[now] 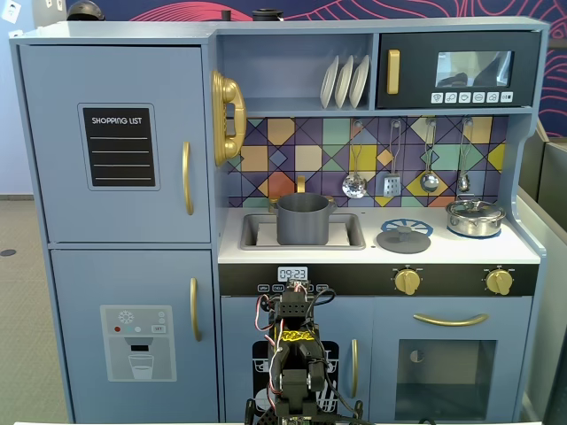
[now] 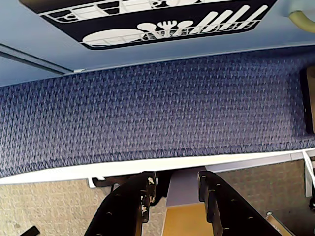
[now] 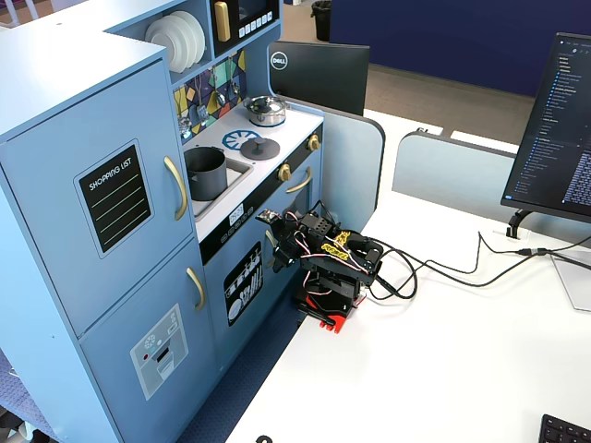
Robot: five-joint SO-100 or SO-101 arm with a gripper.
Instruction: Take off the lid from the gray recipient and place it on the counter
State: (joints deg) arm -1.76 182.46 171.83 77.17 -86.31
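- Two task items lie apart: the lid (image 1: 404,238) rests flat on the counter (image 1: 523,252), over the burner print (image 3: 242,140) just right of the sink (image 1: 252,231) in a fixed view; the gray recipient (image 1: 303,219) stands uncovered inside that sink. Judged from this layout, the task appears incomplete.
- Gripper (image 2: 174,184): folded low in front of the kitchen, well below the sink. Wrist view shows both fingers (image 2: 129,209) a narrow gap apart, nothing between them.
- Risk 1: any renewed reach toward the sink could knock the open pot or catch its side handle, because the arm must rise past the counter's front edge and knobs (image 1: 407,282).
- Risk 2: a sweep right of the sink could push the lid off the burner print toward the silver pot (image 1: 475,216), which stands further right, near the counter's far end.
- Risk 3: loose cabling (image 3: 434,272) trails across the white table (image 3: 443,369) behind the arm base; judged liable to snag on a wide swing.
- Surroundings: hanging utensils (image 1: 354,183) above and right of the sink; plates (image 1: 344,81) on the shelf above it; gold faucet (image 1: 300,183) behind the pot.
- Obstruction: nothing lies between lid and pot.
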